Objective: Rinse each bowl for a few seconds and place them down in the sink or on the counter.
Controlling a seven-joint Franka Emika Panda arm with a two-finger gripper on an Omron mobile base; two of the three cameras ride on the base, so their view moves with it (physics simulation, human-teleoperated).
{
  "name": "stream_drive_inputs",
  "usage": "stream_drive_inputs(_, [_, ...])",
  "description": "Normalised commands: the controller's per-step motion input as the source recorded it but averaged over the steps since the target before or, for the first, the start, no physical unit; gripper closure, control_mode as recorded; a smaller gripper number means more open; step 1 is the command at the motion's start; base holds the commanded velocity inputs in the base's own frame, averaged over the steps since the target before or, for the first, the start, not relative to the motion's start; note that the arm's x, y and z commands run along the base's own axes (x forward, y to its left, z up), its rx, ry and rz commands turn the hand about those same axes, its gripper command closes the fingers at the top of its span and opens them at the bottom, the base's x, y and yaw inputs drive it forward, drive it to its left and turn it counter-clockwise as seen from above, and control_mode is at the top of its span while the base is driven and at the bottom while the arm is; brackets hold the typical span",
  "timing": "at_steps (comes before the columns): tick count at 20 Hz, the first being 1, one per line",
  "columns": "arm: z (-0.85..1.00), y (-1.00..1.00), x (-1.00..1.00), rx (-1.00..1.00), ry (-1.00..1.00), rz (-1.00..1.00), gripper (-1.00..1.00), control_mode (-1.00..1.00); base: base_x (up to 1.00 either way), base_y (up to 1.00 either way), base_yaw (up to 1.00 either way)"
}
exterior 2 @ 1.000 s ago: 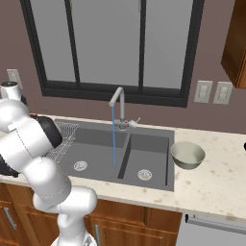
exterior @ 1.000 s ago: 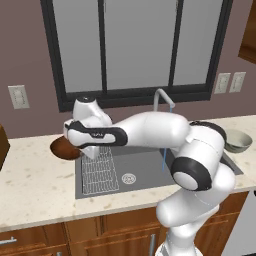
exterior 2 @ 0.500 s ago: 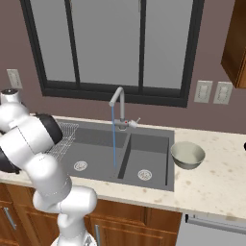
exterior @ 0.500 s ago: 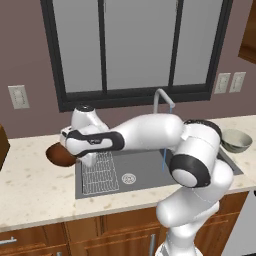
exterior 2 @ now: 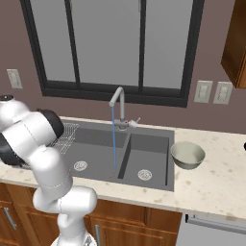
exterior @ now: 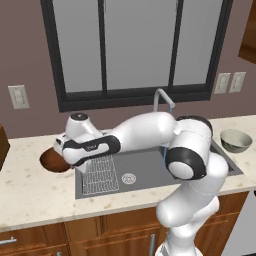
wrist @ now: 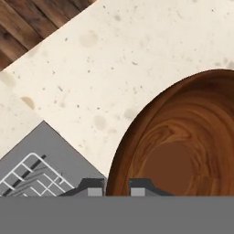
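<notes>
**While clamped on the brown bowl's rim, still moving over the counter left of the sink**

Where the arm reaches low to its left, holds the gripper clenched on the near rim of the dark reddish-brown bowl. Shows, from the hand camera, one fingertip outside the rim and the other just inside it, with the wooden-looking hollow spreading up and to the right. Keeps that bowl upright, mouth up, over the beige speckled counter, just beside the left edge of the sink. Cannot tell whether its underside touches the stone or hangs just above it.

Puts the wire grid rack in the left basin, right next to the held bowl. Catches a corner of the same rack at the lower left of the hand view, and a strip of wood-grain surface past the counter's far edge at the upper left.

Finds the pale grey-green bowl upright on the counter just beside the sink's right edge, well apart from the gripper and untouched. Sees the curved grey faucet running, a thin blue stream falling into the sink near the divider between the two basins.
</notes>
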Motion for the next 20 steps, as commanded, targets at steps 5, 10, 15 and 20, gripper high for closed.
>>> stream_drive_inputs(5, [-0.25, 0.15, -0.1, 0.0, 0.0, 0.03, 1.0, -1.0, 0.0, 0.0, 0.0])
stream_drive_inputs(10, [-0.3, 0.05, -0.13, 0.0, 0.0, 0.03, 1.0, -1.0, 0.0, 0.0, 0.0])
stream_drive_inputs(15, [-0.3, 0.0, -0.13, 0.0, -0.03, 0.06, 1.0, -1.0, 0.0, 0.0, 0.0])
stream_drive_inputs(20, [-0.27, 0.03, -0.07, 0.0, -0.05, 0.06, 1.0, -1.0, 0.0, 0.0, 0.0])
